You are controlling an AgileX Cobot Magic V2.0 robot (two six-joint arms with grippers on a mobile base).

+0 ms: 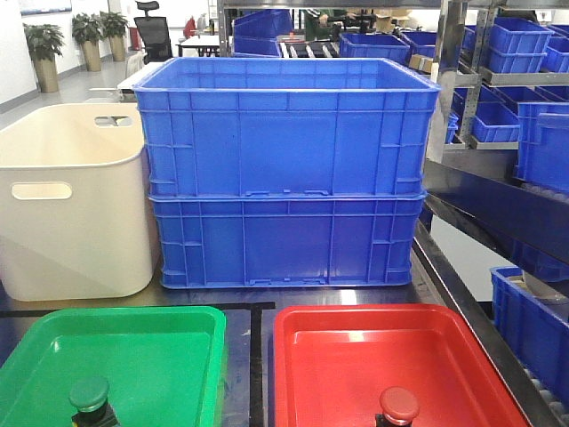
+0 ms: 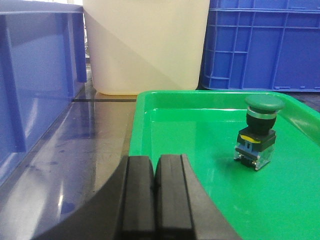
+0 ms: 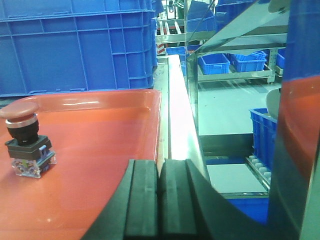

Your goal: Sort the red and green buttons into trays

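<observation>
The green button (image 1: pixel 90 396) (image 2: pixel 260 131) stands upright inside the green tray (image 1: pixel 160 342) (image 2: pixel 165 100). The red button (image 1: pixel 398 406) (image 3: pixel 25 137) stands upright inside the red tray (image 1: pixel 356 342) (image 3: pixel 100 115). My left gripper (image 2: pixel 155 162) is shut and empty, above the green tray's near left corner, left of the green button and apart from it. My right gripper (image 3: pixel 159 167) is shut and empty, over the red tray's right rim, well right of the red button. Neither gripper shows in the front view.
Two stacked blue crates (image 1: pixel 284 169) stand behind the trays, with a cream tub (image 1: pixel 71 196) to their left. Another blue crate wall (image 2: pixel 35 85) is left of the green tray. Shelving with blue bins (image 1: pixel 524 80) runs along the right; the table's edge (image 3: pixel 182 115) lies beside the red tray.
</observation>
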